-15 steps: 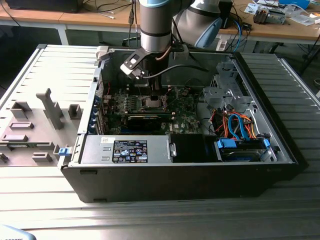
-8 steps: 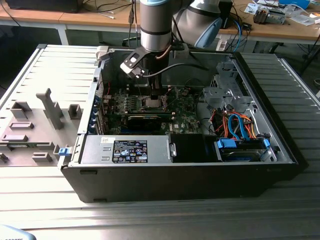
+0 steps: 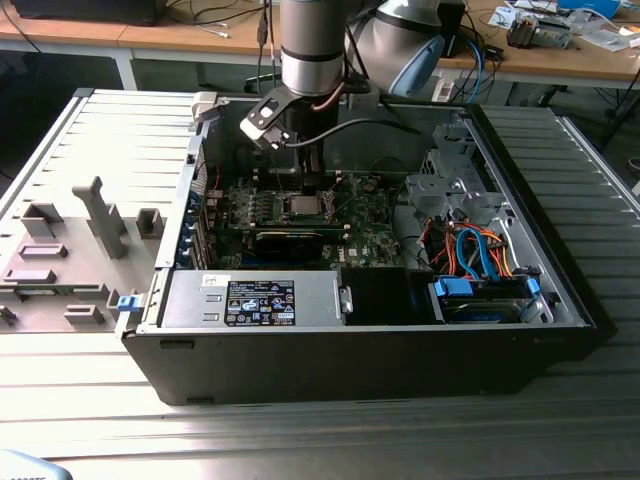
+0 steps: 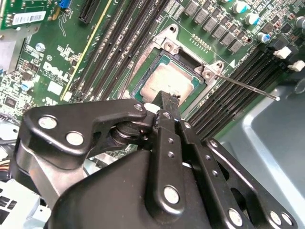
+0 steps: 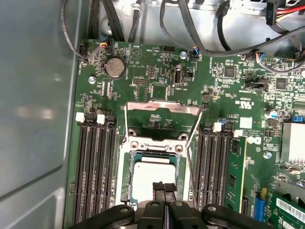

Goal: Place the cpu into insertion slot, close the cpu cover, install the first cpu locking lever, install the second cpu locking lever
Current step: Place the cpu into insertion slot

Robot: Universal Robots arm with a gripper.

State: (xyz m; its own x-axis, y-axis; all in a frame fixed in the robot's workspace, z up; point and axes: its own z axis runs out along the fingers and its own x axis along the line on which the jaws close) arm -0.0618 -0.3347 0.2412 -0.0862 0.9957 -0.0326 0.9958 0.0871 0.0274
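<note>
Closest to me, the gripper (image 5: 163, 187) has its fingertips pinched together on nothing, just over the cpu (image 5: 147, 175), seated flat in the socket (image 5: 125, 177); the cpu cover (image 5: 162, 106) stands hinged open beyond the socket.

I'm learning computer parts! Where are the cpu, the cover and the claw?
cpu (image 5: 147, 174): first wrist view, on its silver top.
cover (image 5: 162, 106): first wrist view, on its frame's metal edge.
claw (image 5: 163, 187): first wrist view, between its fingertips.
</note>
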